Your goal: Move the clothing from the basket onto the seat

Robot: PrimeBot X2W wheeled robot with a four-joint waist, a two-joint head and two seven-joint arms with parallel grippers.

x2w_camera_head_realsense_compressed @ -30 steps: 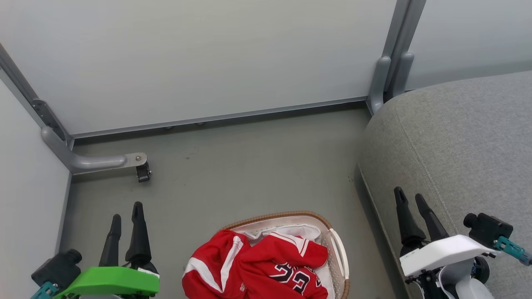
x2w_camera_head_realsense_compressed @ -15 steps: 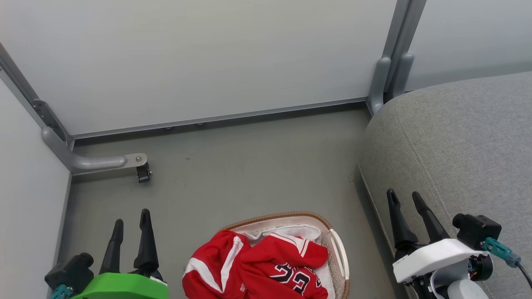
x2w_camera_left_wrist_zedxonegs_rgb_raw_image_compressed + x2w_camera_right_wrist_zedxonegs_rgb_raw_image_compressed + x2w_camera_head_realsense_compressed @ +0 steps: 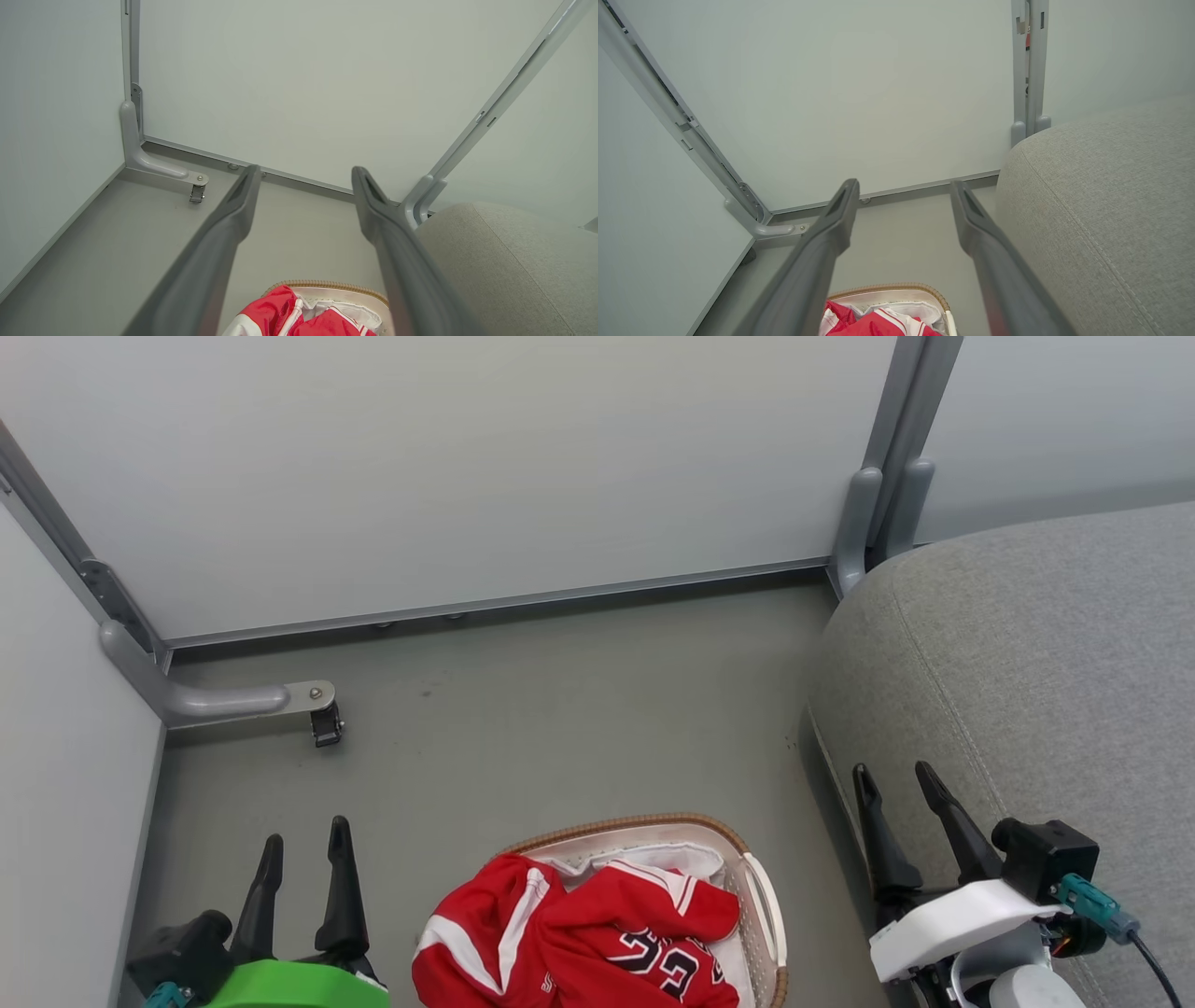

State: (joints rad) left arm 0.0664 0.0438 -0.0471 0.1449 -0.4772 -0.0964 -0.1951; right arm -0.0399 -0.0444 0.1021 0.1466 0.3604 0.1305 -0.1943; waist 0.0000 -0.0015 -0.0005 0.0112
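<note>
Lying in the basket [image 3: 644, 822], clothing [image 3: 579, 943] between left end effector [image 3: 306, 833] and right end effector [image 3: 892, 771], both released, empty.

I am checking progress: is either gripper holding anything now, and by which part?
Nothing is held. The left gripper and the right gripper are both open and empty; the red jerseys lie in the laundry basket.

Left gripper [image 3: 306, 833] with two long dark tapered fingers [image 3: 341, 887], green shell [image 3: 299, 987] behind them, right gripper [image 3: 892, 770] alike, white shell [image 3: 943, 917] behind, black block [image 3: 1044, 857], teal plug [image 3: 1088, 901] and black cable [image 3: 1153, 971] beside it
</note>
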